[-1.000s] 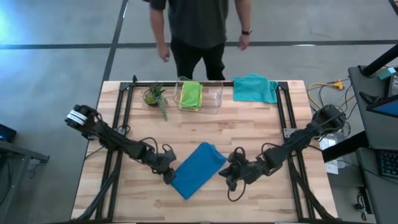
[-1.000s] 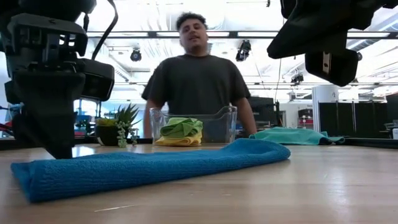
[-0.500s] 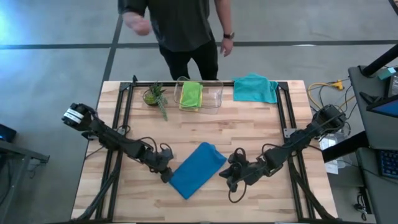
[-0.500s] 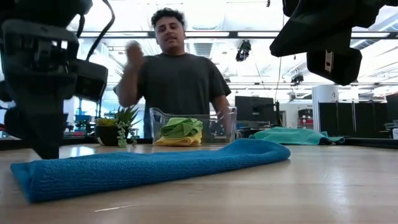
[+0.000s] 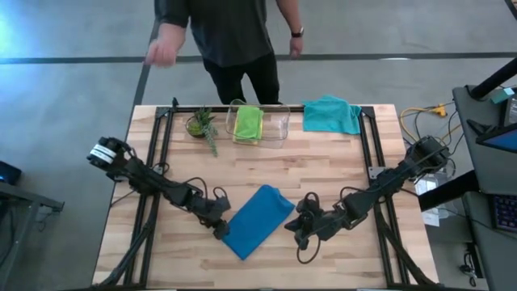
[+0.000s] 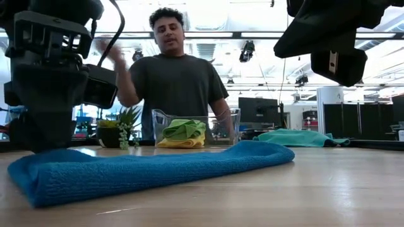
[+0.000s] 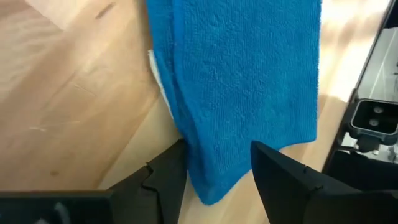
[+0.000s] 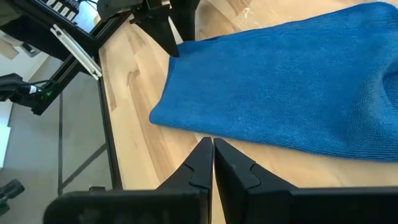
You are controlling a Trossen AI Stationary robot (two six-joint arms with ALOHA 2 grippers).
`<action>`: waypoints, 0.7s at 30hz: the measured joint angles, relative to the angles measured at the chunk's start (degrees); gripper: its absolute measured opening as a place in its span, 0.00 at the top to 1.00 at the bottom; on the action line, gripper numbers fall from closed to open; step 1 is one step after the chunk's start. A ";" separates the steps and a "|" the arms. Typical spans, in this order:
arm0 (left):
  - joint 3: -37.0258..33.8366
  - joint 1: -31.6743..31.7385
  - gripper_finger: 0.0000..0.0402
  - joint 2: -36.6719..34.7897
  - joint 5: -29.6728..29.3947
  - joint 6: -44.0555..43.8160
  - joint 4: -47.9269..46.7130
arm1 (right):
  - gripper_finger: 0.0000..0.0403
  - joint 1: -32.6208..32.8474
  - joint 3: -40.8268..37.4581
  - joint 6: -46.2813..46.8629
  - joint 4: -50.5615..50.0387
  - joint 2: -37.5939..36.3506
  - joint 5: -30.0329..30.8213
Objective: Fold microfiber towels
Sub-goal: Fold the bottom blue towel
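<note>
While bare wood lies open right of the folded dark blue towel (image 5: 257,220) at lower centre, my left gripper (image 7: 214,180) straddles its corner, fingers apart, and my right gripper (image 8: 210,163) hovers pinched together.

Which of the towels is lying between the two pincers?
The blue towel, folded on the table's near middle. The teal one lies at the far edge; the green and yellow sit in the clear bin.

Robotics lab in an open hall

Concrete floor (image 5: 73,32), ceiling track lights (image 6: 247,52), screens (image 6: 260,110) behind the wooden surface (image 5: 323,162).
</note>
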 joint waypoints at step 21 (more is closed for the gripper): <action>-0.02 -0.06 0.99 0.94 3.63 0.15 4.11 | 0.98 -6.78 2.90 -5.60 5.01 10.15 -6.32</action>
